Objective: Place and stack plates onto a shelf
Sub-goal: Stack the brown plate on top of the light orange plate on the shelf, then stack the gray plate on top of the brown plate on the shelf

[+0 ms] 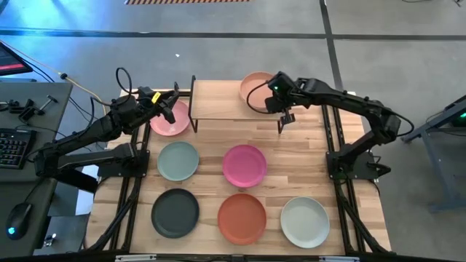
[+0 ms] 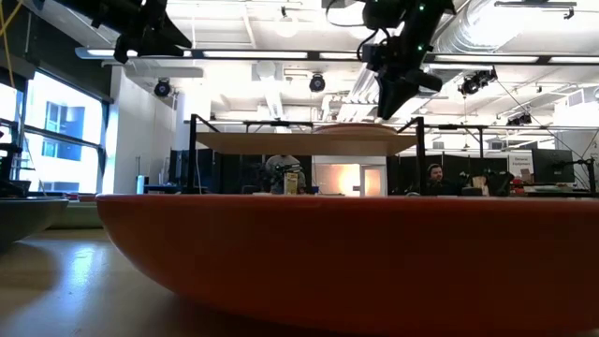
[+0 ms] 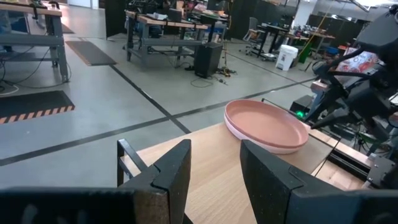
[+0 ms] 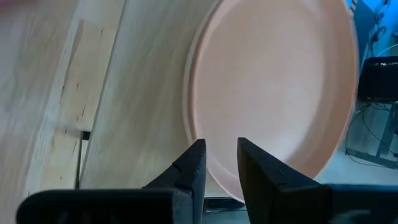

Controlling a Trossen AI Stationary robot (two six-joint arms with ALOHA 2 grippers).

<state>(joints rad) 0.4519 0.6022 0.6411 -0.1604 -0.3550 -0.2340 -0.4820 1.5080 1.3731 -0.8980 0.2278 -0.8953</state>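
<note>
The shelf [image 1: 218, 102] stands at the table's far middle. On its right part lies a peach-tan plate [image 1: 258, 89] [image 3: 266, 122] [image 4: 273, 87] stacked on a paler plate whose rim [image 3: 264, 146] shows beneath it. My right gripper [image 1: 285, 122] [image 4: 221, 149] hovers over the shelf's right near corner, just off that stack, narrowly open. My left gripper [image 1: 172, 105] [image 3: 214, 152] is open above the light pink plate [image 1: 169, 124], which rests flat on the table left of the shelf. Sage green [image 1: 178, 160], magenta [image 1: 245, 165], charcoal [image 1: 175, 212], terracotta [image 1: 242, 218] [image 2: 346, 253] and mint-white [image 1: 306, 222] plates lie flat nearer.
The shelf's left half [image 1: 215, 98] is bare wood. Its black legs [image 1: 193, 102] stand close to my left gripper. A desk with keyboard [image 1: 11, 145] and mouse sits beyond the table's left edge. Two people sit in the room behind [image 2: 433, 176].
</note>
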